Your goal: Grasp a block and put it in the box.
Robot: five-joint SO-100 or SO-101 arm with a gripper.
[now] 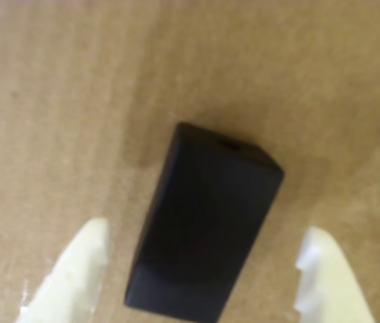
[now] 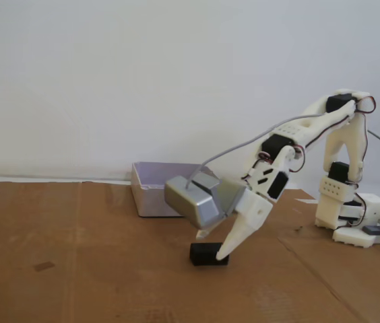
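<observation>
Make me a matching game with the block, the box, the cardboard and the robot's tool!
Things:
1. block
2. box
3. cardboard
4. tool

Descriptions:
A. brown, lying flat under everything
B. open, one finger on each side of the block
C. black, on the cardboard
D. pale grey, behind the arm by the wall

Pairs: 1-C, 2-D, 3-A, 4-B

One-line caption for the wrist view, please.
Open gripper straddling the black block on brown cardboard, fingers apart on both sides, not yet closed.

The arm (image 2: 311, 128) reaches forward and down, fingers (image 1: 79, 269) spread wide apart (tips near the surface).
</observation>
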